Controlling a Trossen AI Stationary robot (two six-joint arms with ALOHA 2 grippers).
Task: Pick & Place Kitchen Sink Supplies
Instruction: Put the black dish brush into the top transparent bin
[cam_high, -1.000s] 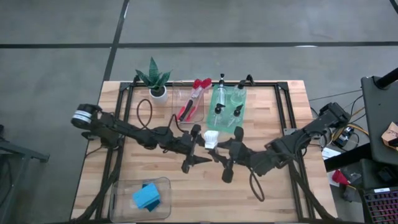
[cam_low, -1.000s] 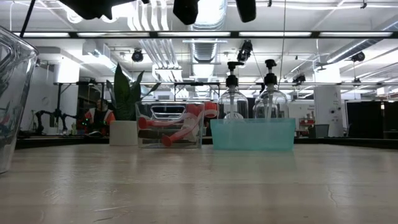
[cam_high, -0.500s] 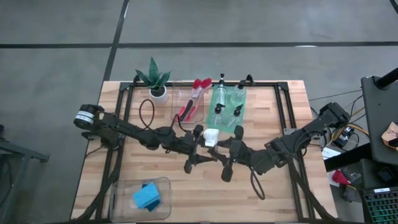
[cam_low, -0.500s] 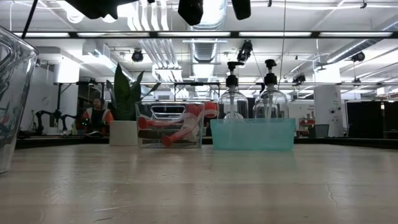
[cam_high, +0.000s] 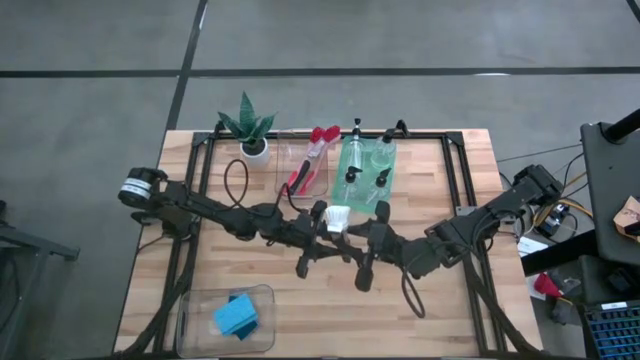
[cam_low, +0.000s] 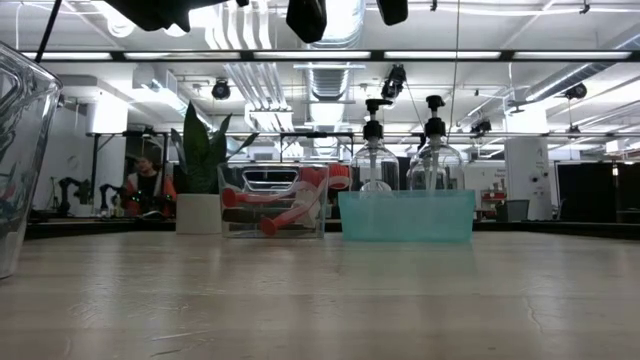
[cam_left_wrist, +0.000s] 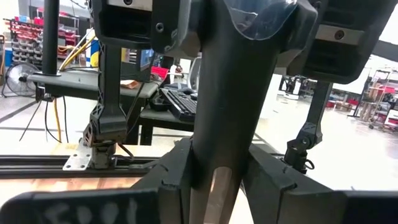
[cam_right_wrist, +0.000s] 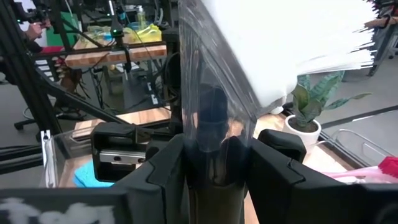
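Observation:
A black dish brush with white bristles (cam_high: 340, 219) hangs in the air above the middle of the table, between my two arms. My left gripper (cam_high: 328, 249) comes from the table's left and is shut on the brush's dark handle (cam_left_wrist: 217, 112). My right gripper (cam_high: 357, 252) comes from the right and is part open around the same handle. The white bristle head (cam_right_wrist: 298, 43) shows large in the right wrist view. In the low view both grippers stand high above the tabletop. My left gripper pinches the brush's handle (cam_left_wrist: 214, 158) between its two fingers (cam_left_wrist: 176, 180), which lie across it, coming roughly level from the table's left. The brush is lifted clear of the table. My right gripper has the handle (cam_right_wrist: 211, 140) between its two fingers (cam_right_wrist: 166, 171), across it, coming from the table's right. The bristle head stands beyond the fingers, clear of the table.
At the far edge stand a potted plant (cam_high: 250, 130), a clear bin with red brushes (cam_high: 306, 166) and a green bin with clear bottles (cam_high: 365, 165). A clear bin with blue sponges (cam_high: 233, 316) sits at the near left. A person (cam_low: 145, 188) shows far behind the table.
My left gripper has shut its fingers on the brush's handle, next to my right gripper. The brush has stayed in the air at the same place, held by my right gripper at first.

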